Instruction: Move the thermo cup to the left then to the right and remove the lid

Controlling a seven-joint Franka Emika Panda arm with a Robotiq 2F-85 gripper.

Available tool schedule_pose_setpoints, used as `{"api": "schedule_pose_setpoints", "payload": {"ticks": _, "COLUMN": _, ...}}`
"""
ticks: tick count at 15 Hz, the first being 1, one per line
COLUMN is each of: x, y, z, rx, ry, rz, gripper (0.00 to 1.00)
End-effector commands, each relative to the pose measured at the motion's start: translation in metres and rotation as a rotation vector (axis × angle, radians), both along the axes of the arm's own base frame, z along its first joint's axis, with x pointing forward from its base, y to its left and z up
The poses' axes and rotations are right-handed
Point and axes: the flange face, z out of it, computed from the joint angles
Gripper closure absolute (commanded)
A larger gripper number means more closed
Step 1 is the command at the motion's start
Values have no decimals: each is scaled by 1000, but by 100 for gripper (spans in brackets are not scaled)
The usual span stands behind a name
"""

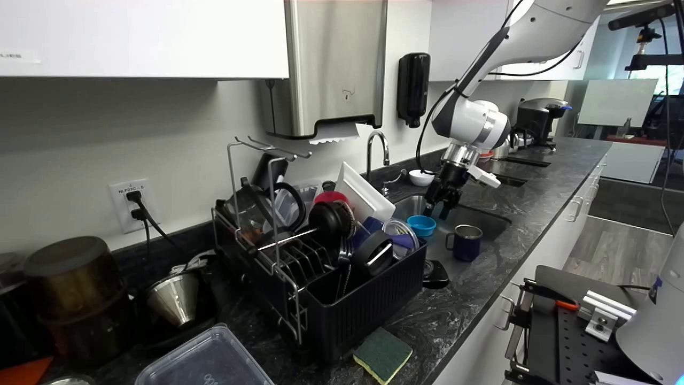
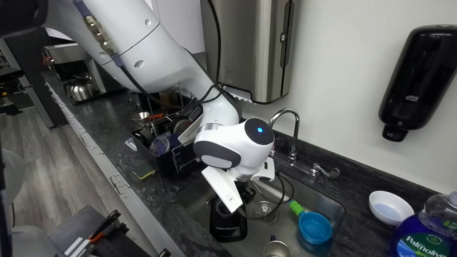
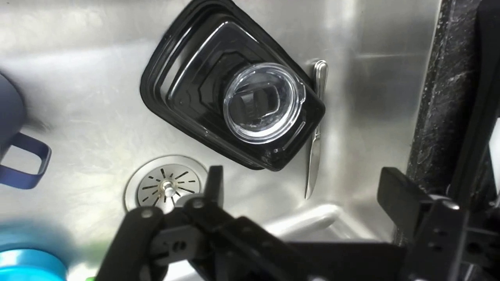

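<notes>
Thermo cup (image 1: pixel 467 246) apart from claw (image 1: pixel 437 210)

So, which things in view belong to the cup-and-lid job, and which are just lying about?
For the job:
fingers, open and empty
clear lid, over the black container; whether a cup sits beneath, I can't tell
navy mug, unlidded, possibly the cup meant

Lying about:
black container
knife
light-blue dish
sponge
dish rack
white bowl
soap bottle
</notes>
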Motion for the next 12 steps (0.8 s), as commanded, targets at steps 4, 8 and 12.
{"api": "schedule_pose_setpoints", "payload": {"ticks": 4, "x": 1, "y": -3, "z": -4, "rx": -49, "ry": 60, "rz": -147, "gripper": 0}}
{"api": "schedule_pose_setpoints", "payload": {"ticks": 8, "x": -1, "y": -5, "z": -11, "rx": -135, "ry": 86, "rz": -230, "gripper": 0}}
{"api": "schedule_pose_setpoints", "payload": {"ticks": 12, "x": -6, "y": -7, "z": -24, "rx": -229, "ry": 123, "rz": -291, "gripper": 0}}
